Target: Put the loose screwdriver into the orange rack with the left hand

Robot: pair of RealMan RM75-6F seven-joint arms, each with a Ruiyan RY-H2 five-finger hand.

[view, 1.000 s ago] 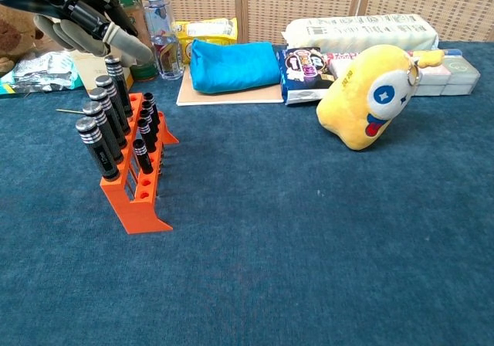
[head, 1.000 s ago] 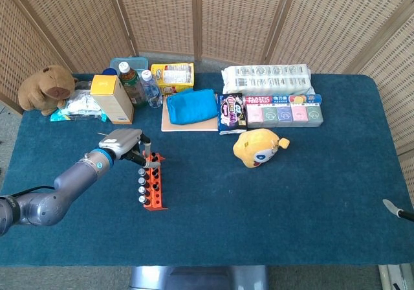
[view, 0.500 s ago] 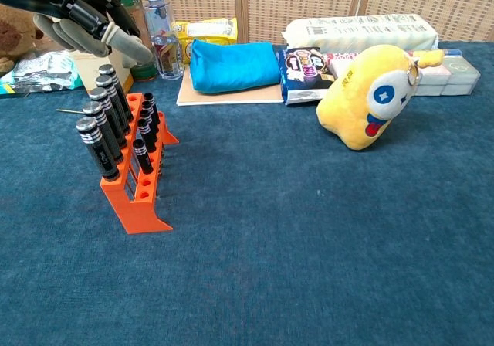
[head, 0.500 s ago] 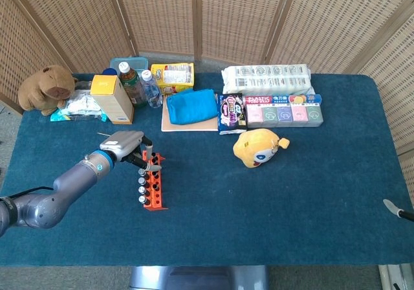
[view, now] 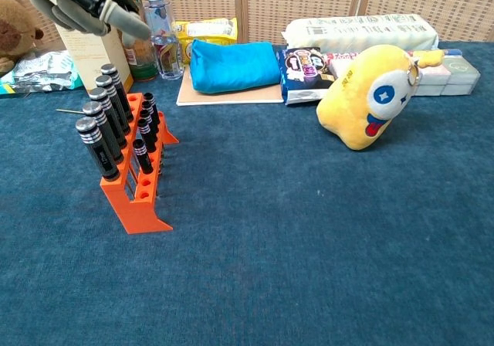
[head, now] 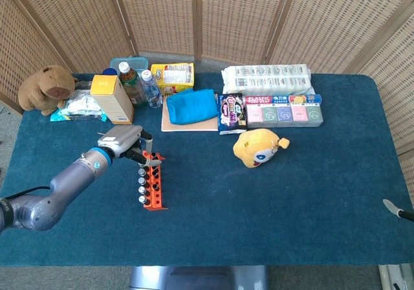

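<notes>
I am lifting the left robot hand, released and holding nothing, toward the upper left of the frame, away from the orange rack, where the screwdriver now stands seated, so placement looks complete.

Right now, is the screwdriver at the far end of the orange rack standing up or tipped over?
Standing up. The farthest screwdriver sits upright in the orange rack, in line with the others.
</notes>
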